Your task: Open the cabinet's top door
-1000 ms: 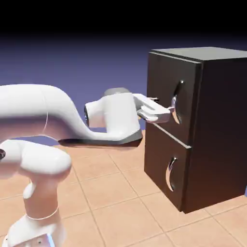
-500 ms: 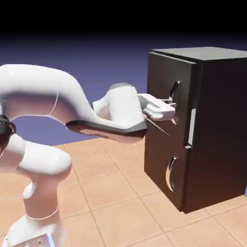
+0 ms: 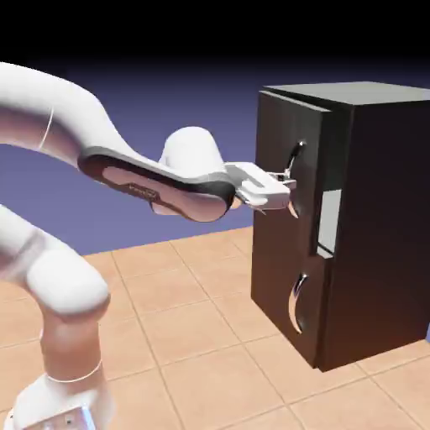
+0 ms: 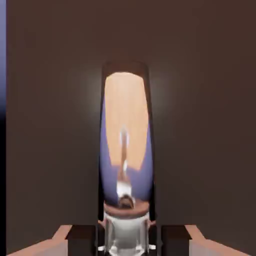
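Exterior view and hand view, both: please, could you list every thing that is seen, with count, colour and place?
cabinet: one, dark brown-black, at the exterior view's right
top door: one, dark, slightly open, cabinet's upper front
lower door: one, dark, beneath it
handles: two, silver, one on each door
inner shelf: one, pale grey, in the door's gap
floor: one, tan tiles, below
arm: one, white, exterior view's left
gripper: one, white with grey tips, closed on top handle

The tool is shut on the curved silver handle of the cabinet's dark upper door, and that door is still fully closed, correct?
Not quite: the dark upper door is partly open, its edge standing off the cabinet in the exterior view. The tool is indeed shut on its curved silver handle.
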Robot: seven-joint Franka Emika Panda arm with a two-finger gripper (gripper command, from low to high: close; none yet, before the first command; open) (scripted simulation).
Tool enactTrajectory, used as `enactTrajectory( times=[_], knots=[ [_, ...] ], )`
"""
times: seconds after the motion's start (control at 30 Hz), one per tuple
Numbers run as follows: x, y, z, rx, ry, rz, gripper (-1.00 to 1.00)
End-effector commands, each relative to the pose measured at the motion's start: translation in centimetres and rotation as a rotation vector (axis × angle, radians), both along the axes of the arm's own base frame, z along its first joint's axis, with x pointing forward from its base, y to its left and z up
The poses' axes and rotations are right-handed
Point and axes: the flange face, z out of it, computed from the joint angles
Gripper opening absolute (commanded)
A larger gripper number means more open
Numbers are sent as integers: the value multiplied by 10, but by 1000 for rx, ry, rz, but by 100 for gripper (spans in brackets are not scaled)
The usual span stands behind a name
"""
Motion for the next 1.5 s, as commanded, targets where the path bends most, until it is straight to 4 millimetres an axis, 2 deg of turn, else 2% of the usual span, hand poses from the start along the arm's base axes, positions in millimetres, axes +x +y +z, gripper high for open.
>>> enactTrajectory(
  times=[0.0,0.37,0.93,1.13,1.47],
  knots=[
    [-5,3,0,-1,0,-18,-100],
    [-46,42,0,-1,0,-203,-100],
    [-90,108,0,-1,0,-464,-100],
    [-106,145,0,-1,0,-594,-100],
    [-122,230,0,-1,0,-876,-100]
  ],
)
